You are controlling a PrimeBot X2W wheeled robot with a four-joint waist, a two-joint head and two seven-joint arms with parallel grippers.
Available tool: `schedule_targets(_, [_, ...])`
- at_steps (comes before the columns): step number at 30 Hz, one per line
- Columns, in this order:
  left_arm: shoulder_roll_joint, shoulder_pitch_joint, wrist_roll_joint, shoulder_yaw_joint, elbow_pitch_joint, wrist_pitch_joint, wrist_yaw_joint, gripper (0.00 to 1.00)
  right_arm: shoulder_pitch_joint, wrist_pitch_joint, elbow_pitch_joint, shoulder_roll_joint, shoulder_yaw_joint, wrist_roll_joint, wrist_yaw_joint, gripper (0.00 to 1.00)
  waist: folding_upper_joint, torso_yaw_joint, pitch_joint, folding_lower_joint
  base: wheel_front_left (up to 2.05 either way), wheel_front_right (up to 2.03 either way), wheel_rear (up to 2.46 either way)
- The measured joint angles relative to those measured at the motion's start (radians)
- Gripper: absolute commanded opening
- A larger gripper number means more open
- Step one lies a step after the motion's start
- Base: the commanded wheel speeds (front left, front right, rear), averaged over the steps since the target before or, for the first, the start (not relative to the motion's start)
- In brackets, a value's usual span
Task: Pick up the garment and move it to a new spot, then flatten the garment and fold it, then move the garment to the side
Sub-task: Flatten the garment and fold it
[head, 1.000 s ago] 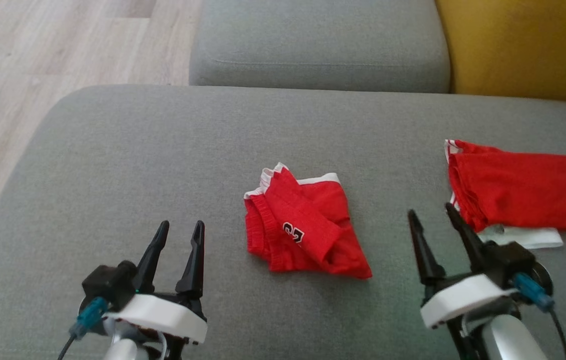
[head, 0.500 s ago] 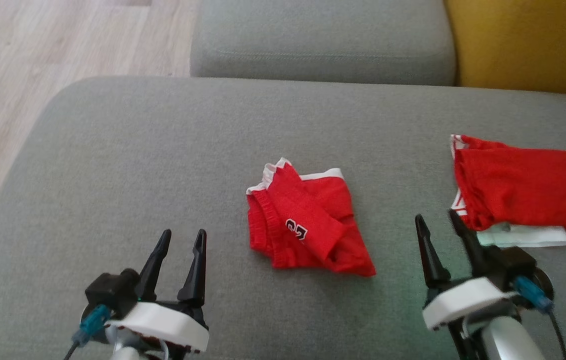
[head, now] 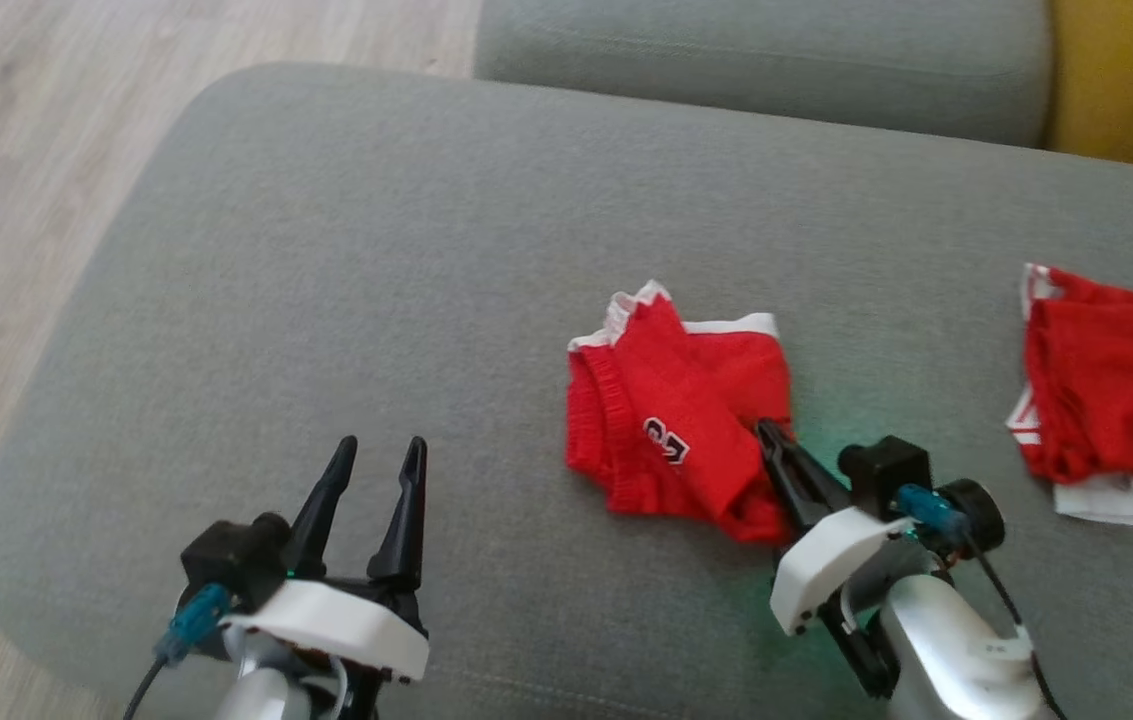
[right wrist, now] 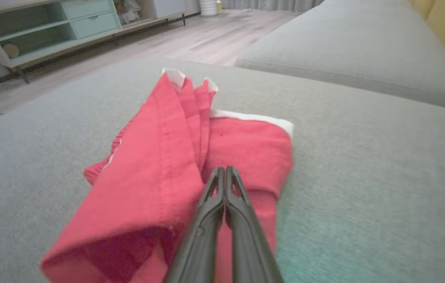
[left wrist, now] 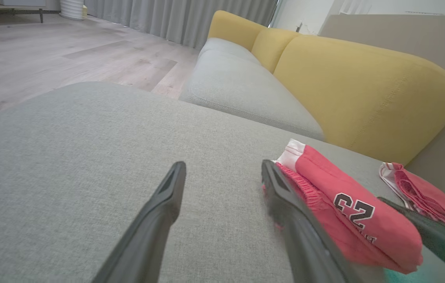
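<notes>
A crumpled red garment (head: pixel 676 410) with white trim and a black number lies in the middle of the grey cushion (head: pixel 376 250). It also shows in the left wrist view (left wrist: pixel 348 208) and the right wrist view (right wrist: pixel 159 165). My right gripper (head: pixel 764 428) is shut, its two fingers pressed together, with the tips (right wrist: pixel 225 169) resting over the garment's right edge. I see no cloth caught between them. My left gripper (head: pixel 381 445) stands open on the bare cushion to the garment's left, apart from it (left wrist: pixel 222 167).
A second red garment (head: pixel 1116 400) lies on a white cloth (head: pixel 1126 505) at the right edge. Behind are another grey seat (head: pixel 756 50) and a yellow sofa back (left wrist: pixel 356 86). The cushion's left edge drops to wooden floor (head: pixel 26 150).
The right gripper swung left from beside the second red garment onto the middle garment's edge and went from open to shut. The head camera shifted. The left gripper stayed open in place.
</notes>
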Motion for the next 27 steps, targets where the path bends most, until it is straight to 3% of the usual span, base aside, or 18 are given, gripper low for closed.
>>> schedule_targets(9, [0.000, -0.015, -0.007, -0.004, 0.001, 0.000, 0.000, 1.00, -0.075, -0.043, 0.131, -0.002, 0.079, 0.022, 0.000, 0.00, 0.0000, 0.046, 0.028, 0.0000, 0.00, 0.00, 0.00])
schedule_targets(16, [0.000, -0.016, -0.007, -0.002, 0.007, 0.000, 0.000, 1.00, -0.128, -0.076, 0.116, -0.003, 0.181, 0.118, 0.000, 0.00, 0.0000, 0.040, 0.030, 0.0000, 0.00, 0.00, 0.00])
schedule_targets(22, [0.000, -0.028, -0.007, -0.004, 0.012, 0.000, -0.008, 1.00, -0.144, -0.081, 0.097, -0.004, 0.352, 0.199, 0.000, 0.00, 0.0000, 0.044, 0.016, 0.0000, 0.00, 0.00, 0.00])
schedule_targets(27, [0.000, -0.028, -0.007, -0.006, 0.014, 0.000, -0.008, 1.00, -0.148, -0.064, 0.105, -0.004, 0.428, 0.244, 0.000, 0.00, 0.0000, 0.053, 0.006, 0.0000, 0.00, 0.00, 0.00])
